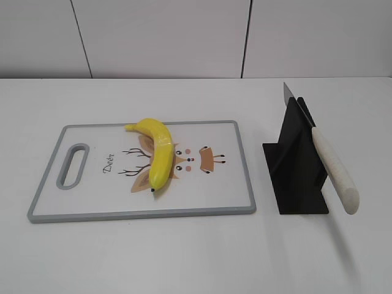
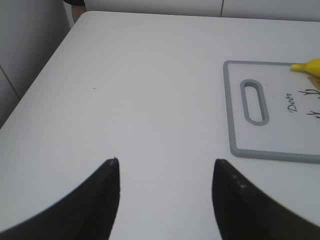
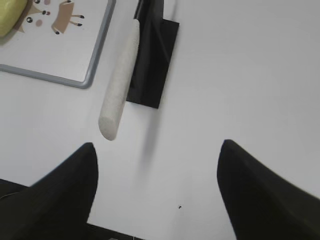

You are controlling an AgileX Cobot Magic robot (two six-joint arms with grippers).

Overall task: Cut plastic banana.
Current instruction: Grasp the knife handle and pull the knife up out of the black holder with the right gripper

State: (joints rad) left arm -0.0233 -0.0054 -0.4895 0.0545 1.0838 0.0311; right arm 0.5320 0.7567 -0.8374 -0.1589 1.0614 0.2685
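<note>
One banana (image 1: 156, 153) lies on the one cutting board (image 1: 233, 205). Right of the board stands one black stand (image 1: 294, 165), holding one knife (image 1: 334, 171).

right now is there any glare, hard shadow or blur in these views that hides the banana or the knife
Exterior view: even light, a soft sheen on the plastic banana, a faint shadow under the knife handle, both sharp. Left wrist view: the open left hand is dark and slightly soft; only the banana's stem end shows. Right wrist view: the open right hand looms dark, the knife handle is clear, with a blurred shadow beside it.
</note>
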